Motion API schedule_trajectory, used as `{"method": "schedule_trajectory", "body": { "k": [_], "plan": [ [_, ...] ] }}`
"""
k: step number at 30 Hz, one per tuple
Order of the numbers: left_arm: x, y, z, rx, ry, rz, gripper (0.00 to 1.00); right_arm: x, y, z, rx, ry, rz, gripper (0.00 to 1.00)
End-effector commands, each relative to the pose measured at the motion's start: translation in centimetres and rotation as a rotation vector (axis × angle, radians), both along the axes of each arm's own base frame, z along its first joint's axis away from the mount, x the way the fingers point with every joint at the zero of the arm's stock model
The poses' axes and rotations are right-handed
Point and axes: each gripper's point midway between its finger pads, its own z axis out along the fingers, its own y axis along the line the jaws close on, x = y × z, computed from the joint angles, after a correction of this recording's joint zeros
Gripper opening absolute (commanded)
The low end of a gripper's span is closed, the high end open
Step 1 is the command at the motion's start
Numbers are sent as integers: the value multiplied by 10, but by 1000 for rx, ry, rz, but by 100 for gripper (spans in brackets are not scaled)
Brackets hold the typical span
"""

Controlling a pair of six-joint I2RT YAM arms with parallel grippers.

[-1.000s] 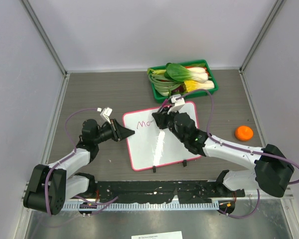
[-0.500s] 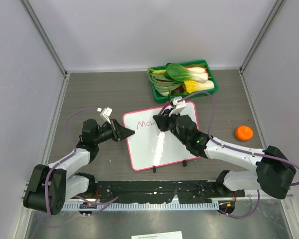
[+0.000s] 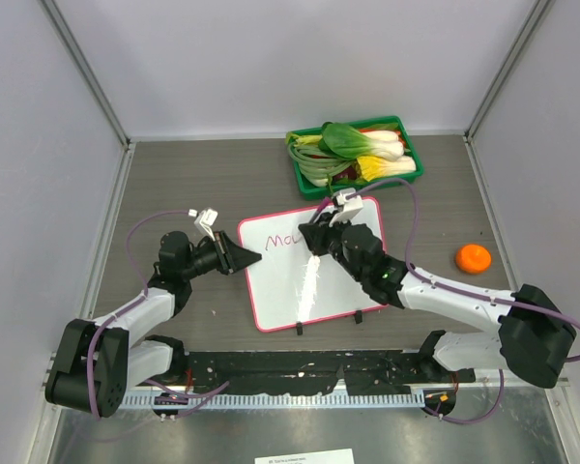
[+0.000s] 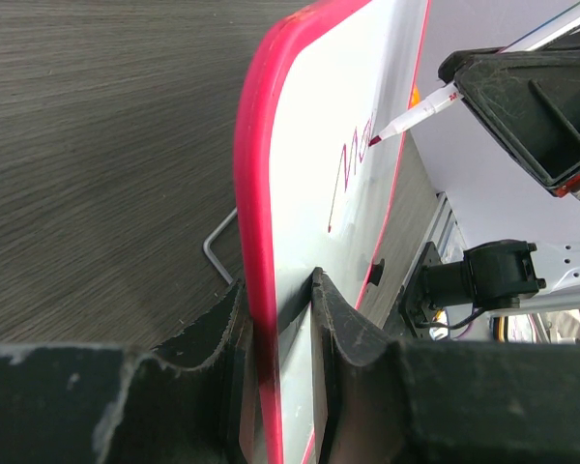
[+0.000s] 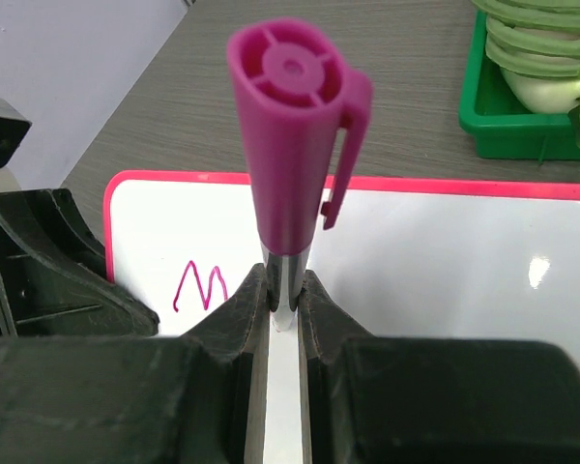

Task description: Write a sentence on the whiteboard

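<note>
The whiteboard (image 3: 300, 290), white with a pink-red frame, stands tilted on the table between both arms. My left gripper (image 3: 255, 256) is shut on its left edge; in the left wrist view the fingers (image 4: 278, 285) pinch the pink frame (image 4: 256, 174). My right gripper (image 3: 314, 239) is over the board's upper middle, shut on a marker (image 5: 290, 164) with a magenta cap on its back end. The marker (image 4: 411, 118) has its tip on the white surface at the end of the pink writing (image 3: 282, 239). An "M" (image 5: 198, 285) shows on the whiteboard (image 5: 445, 261).
A green tray (image 3: 414, 172) of bok choy stands just behind the board's far right corner. An orange (image 3: 474, 258) lies to the right. The board's two black feet (image 3: 298, 329) point at the arm bases. Grey walls close in the table.
My right gripper has crept slightly to the right with the marker, and the pink writing has grown by a stroke. The left gripper and the board have not moved.
</note>
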Motion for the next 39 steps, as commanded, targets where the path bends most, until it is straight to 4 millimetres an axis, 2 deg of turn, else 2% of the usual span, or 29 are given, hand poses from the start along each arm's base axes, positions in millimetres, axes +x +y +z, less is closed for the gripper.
{"method": "schedule_trajectory", "body": {
  "k": [1, 15, 24, 31, 39],
  "plan": [
    [5, 11, -23, 98, -25, 45, 0, 15, -8, 12, -16, -26, -80, 1],
    [5, 11, -22, 100, -29, 44, 0, 26, -6, 25, -6, -45, -108, 1],
    [5, 11, -22, 101, -29, 47, 0, 9, -11, 42, 65, -73, -59, 1],
    [5, 11, -23, 100, -27, 47, 0, 7, -14, 32, 44, -57, -58, 1],
    [5, 10, -24, 100, -25, 43, 0, 8, -8, 26, 58, -47, -50, 1]
  ]
}}
